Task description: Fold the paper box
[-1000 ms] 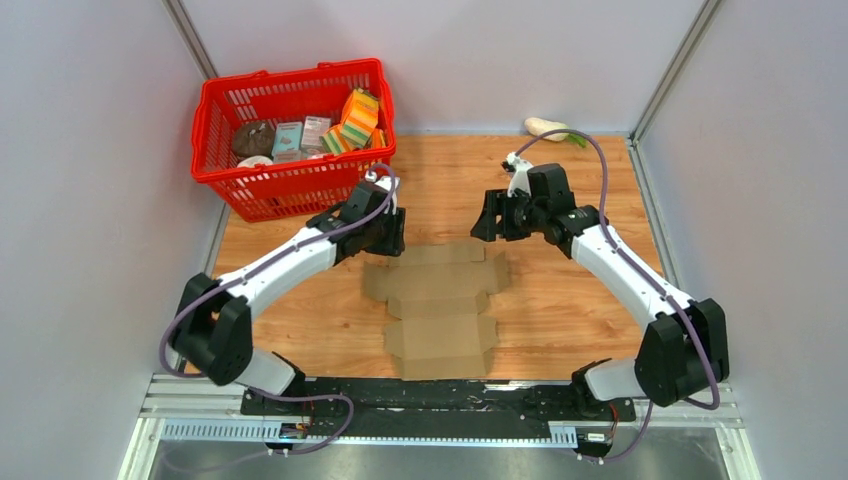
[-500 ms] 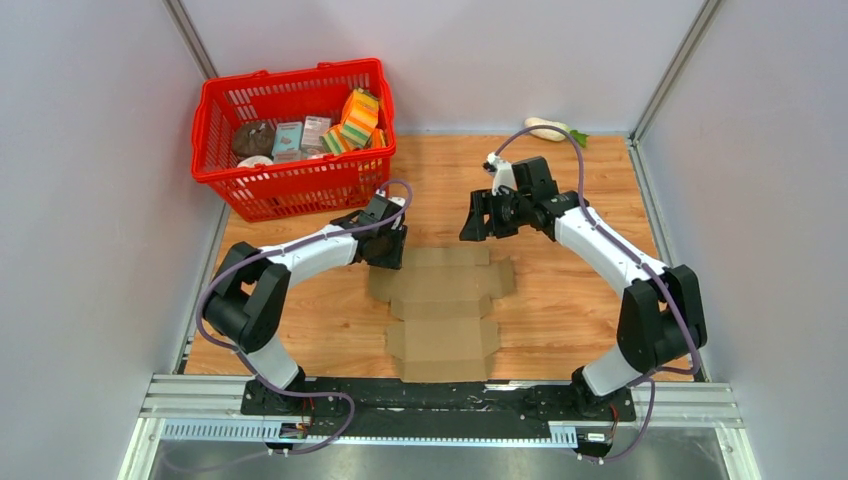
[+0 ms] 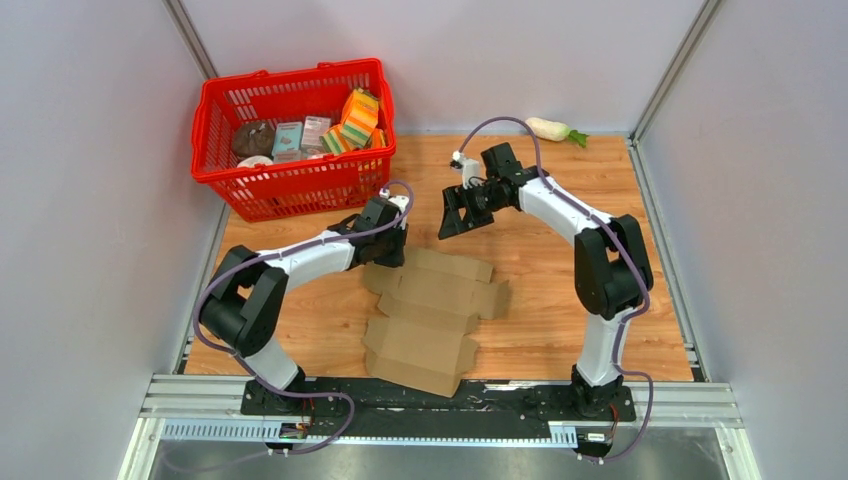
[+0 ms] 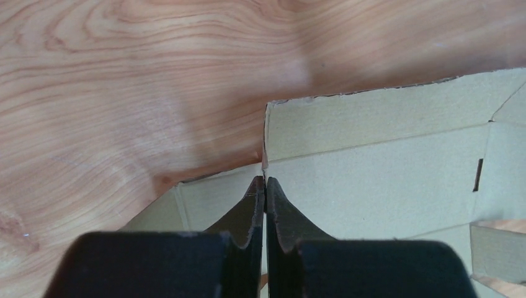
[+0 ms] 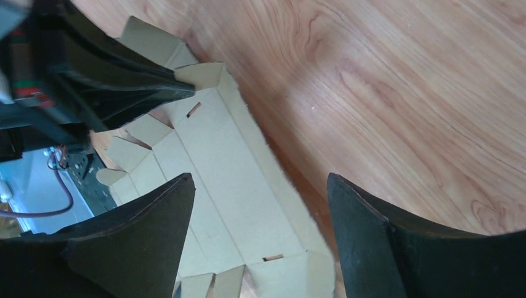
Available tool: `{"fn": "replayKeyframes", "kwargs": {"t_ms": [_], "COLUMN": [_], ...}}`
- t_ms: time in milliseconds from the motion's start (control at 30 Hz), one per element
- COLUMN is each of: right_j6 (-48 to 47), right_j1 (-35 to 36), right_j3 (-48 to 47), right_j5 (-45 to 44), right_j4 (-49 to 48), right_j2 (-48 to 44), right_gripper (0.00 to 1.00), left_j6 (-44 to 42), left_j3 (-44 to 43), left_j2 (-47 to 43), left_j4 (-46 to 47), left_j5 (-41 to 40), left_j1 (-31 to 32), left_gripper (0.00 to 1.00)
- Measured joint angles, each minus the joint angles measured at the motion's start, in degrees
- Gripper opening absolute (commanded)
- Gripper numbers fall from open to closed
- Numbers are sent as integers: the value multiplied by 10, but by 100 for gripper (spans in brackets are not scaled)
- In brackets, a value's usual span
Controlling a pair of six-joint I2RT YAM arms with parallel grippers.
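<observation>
The paper box point(image 3: 430, 310) is a flat brown die-cut sheet lying askew on the wooden table, its near end turned toward the left. My left gripper point(image 3: 388, 252) sits at the sheet's far left corner. In the left wrist view its jaws point(image 4: 265, 181) are pressed together on a thin flap edge of the paper box point(image 4: 384, 167). My right gripper point(image 3: 450, 222) hovers open over the sheet's far edge with nothing between its fingers. In the right wrist view, the right gripper point(image 5: 259, 179) frames the cardboard point(image 5: 229, 174) below, with the left gripper point(image 5: 186, 90) pinching the corner flap.
A red basket point(image 3: 300, 185) holding several groceries stands at the far left, just behind the left gripper. A white vegetable point(image 3: 550, 128) lies at the far right corner. Grey walls close in the table on three sides.
The left gripper has shut on the sheet's far left corner. The sheet has turned, its near end swinging left. The right arm has reached further left and opened wider.
</observation>
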State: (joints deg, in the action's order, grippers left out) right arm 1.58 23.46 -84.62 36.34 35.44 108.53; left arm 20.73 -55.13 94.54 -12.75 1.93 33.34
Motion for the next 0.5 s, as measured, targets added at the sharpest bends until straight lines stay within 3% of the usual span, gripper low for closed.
{"fn": "replayKeyframes", "kwargs": {"t_ms": [200, 500], "right_j6": [-47, -68], "right_j1": [0, 27], "right_j3": [-19, -15], "right_j5": [28, 64], "right_j4": [35, 39], "right_j2": [53, 69], "right_gripper": [74, 43], "left_j6": [-25, -31], "left_j3": [31, 58], "left_j2": [-45, -90], "left_j4": [20, 42], "left_j5": [40, 59], "left_j1": [0, 0], "left_gripper": [3, 3]}}
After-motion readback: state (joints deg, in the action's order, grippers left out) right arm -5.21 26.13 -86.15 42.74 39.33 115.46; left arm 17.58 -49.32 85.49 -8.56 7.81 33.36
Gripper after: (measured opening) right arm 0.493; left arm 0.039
